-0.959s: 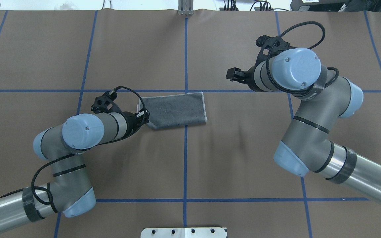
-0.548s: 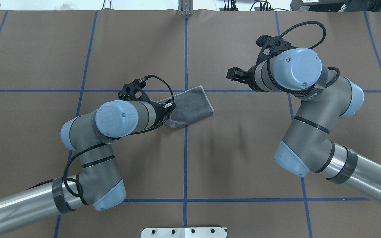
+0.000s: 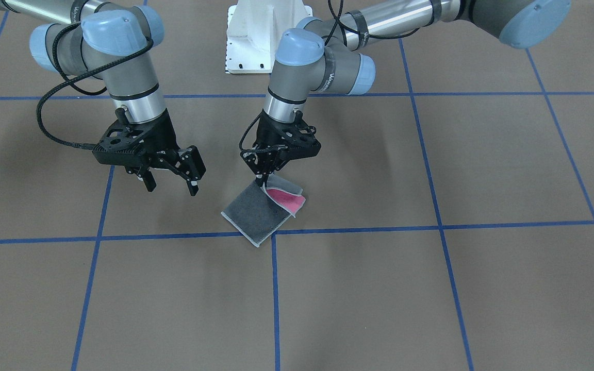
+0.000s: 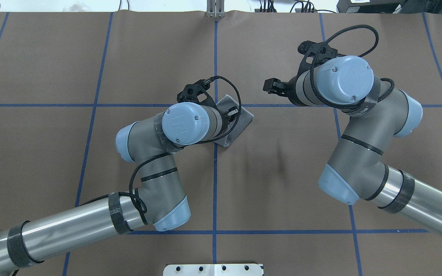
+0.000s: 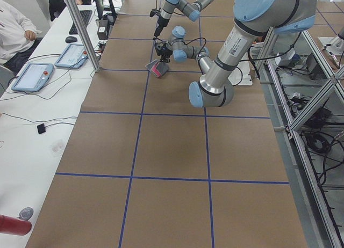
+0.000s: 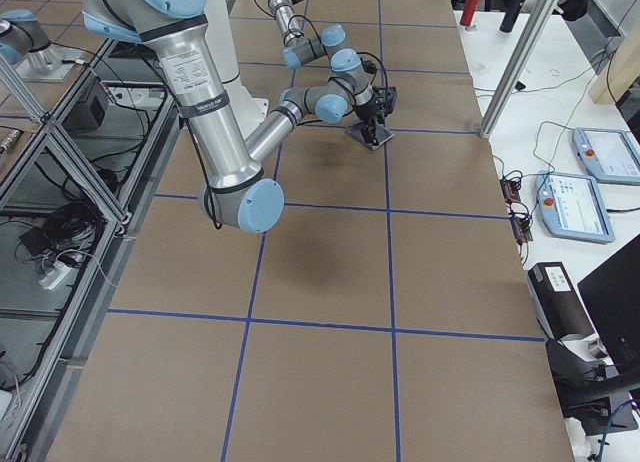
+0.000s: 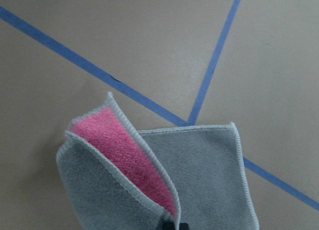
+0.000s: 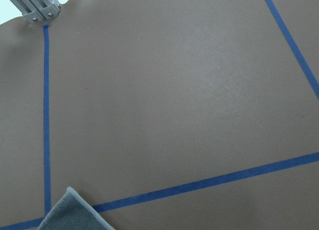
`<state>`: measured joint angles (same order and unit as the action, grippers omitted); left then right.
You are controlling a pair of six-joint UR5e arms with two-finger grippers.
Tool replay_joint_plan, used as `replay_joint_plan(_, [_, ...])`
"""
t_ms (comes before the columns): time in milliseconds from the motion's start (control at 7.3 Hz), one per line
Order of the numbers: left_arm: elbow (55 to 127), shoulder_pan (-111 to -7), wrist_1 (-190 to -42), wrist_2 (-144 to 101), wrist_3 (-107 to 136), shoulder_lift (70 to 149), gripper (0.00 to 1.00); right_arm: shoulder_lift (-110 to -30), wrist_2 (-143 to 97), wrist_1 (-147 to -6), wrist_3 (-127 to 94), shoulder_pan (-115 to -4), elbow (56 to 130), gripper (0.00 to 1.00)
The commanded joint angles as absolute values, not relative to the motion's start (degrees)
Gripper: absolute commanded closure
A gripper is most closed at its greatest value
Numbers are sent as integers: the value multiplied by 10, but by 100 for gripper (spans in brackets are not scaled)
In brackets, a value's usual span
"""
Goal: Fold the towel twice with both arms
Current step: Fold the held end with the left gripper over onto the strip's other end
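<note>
On the brown desk (image 3: 431, 288), just to the robot's side of the central tape crossing (image 3: 274, 233), lies the towel (image 3: 256, 214), with one corner over the blue line. The left arm (image 4: 184, 122) stands above it, and the left pincer (image 3: 262, 181) is pinched on a raised edge. The right pincer (image 3: 171, 189) hangs spread and empty beside the crossing, apart from the cloth. Being soft, light and limp, the towel will likely sag wherever it is unsupported, so corners or the stitched border look like the best places to hold it. It is dark grey outside, with a pink inner face (image 7: 124, 150) showing under the lifted flap and a pale border (image 7: 239, 155).
</note>
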<state>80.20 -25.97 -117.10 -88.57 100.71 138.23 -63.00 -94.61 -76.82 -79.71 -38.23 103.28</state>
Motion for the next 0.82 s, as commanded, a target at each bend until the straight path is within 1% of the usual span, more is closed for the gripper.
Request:
replay_joint_plan(0, [752, -261, -1171, -871, 995, 1428, 100, -630, -946, -768, -799, -382, 1033, 0])
replay_joint_plan(137, [726, -263, -1171, -870, 995, 1448, 100, -630, -946, -768, -799, -382, 1033, 0])
replay_joint_plan(685, [702, -282, -1169, -869, 996, 1463, 100, -631, -946, -768, -800, -381, 1032, 0])
